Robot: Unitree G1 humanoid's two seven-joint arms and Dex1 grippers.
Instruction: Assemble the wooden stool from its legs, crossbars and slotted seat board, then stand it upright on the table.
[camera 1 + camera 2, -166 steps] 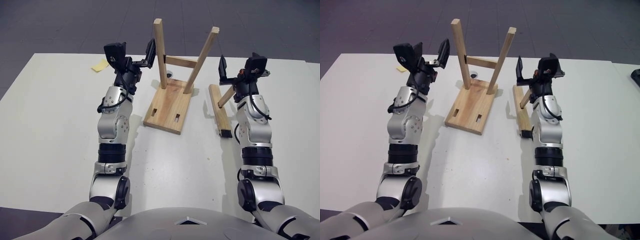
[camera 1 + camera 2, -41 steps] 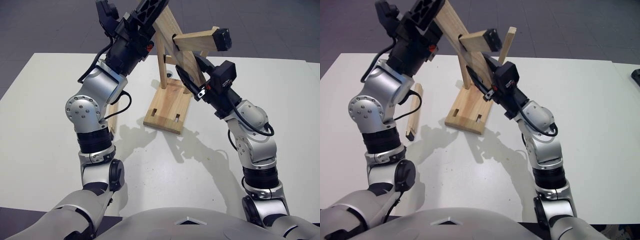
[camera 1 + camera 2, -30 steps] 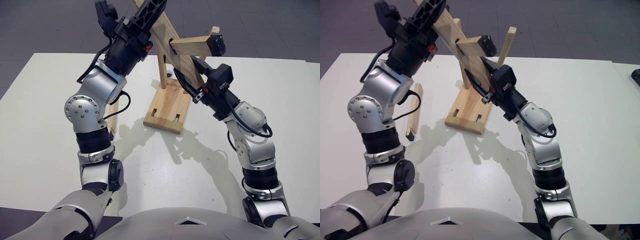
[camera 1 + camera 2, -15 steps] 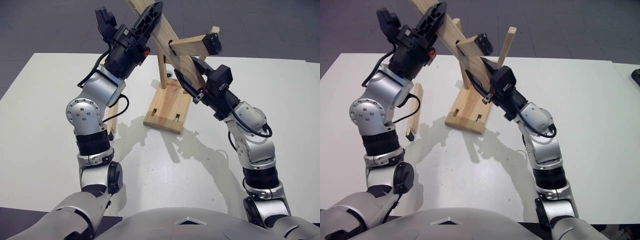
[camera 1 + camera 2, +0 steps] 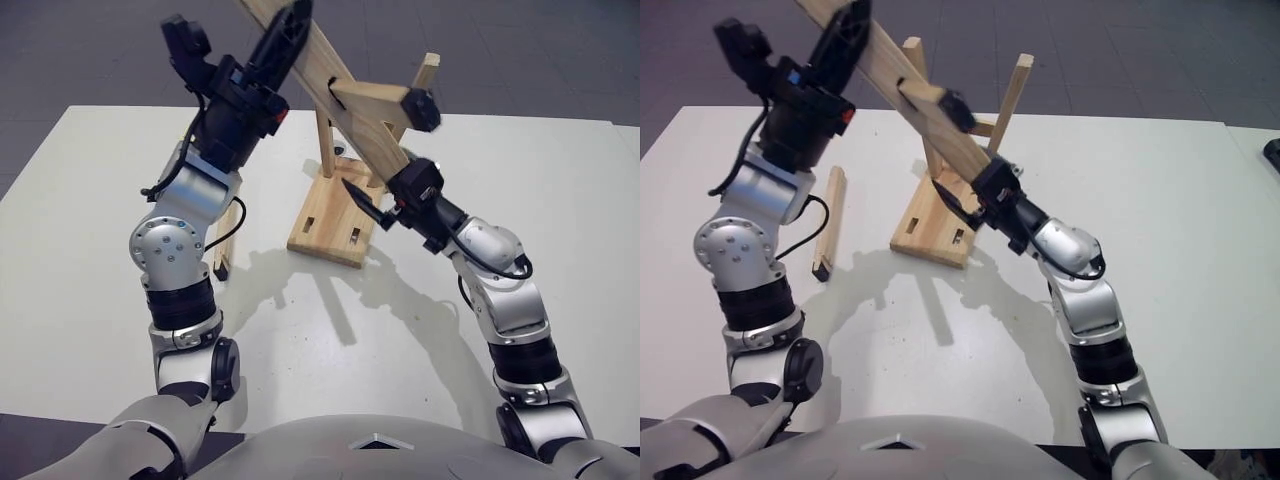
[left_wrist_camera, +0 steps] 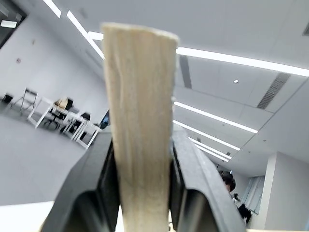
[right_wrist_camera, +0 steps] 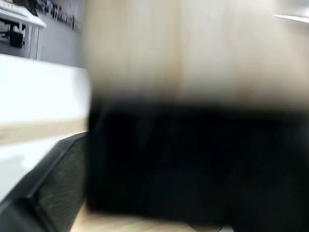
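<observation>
High over the tabletop (image 5: pixel 90 200), your left tool (image 6: pixel 141 140) is clamped on a leg (image 5: pixel 350 110). The leg's long axis slants down and rightward to your right tool (image 5: pixel 365 190), which is open. A crossbar (image 5: pixel 380 97) juts from the leg, pointing right. Beneath, the seat board (image 5: pixel 335 215) lies flat, carrying two legs (image 5: pixel 324 145) upright.

Even overhead light keeps the white table (image 5: pixel 90 200) bright, while the floor (image 5: pixel 100 50) at 12 o'clock lies dim. Soft, doubled shadows (image 5: pixel 335 290) spread over the tabletop toward 6 o'clock of the seat board (image 5: pixel 335 215). In the left wrist view long ceiling strips (image 6: pixel 227 60) glow pale behind the leg (image 6: pixel 140 125), whose near face is out of focus. The right wrist view smears into bands of pale wood over black
</observation>
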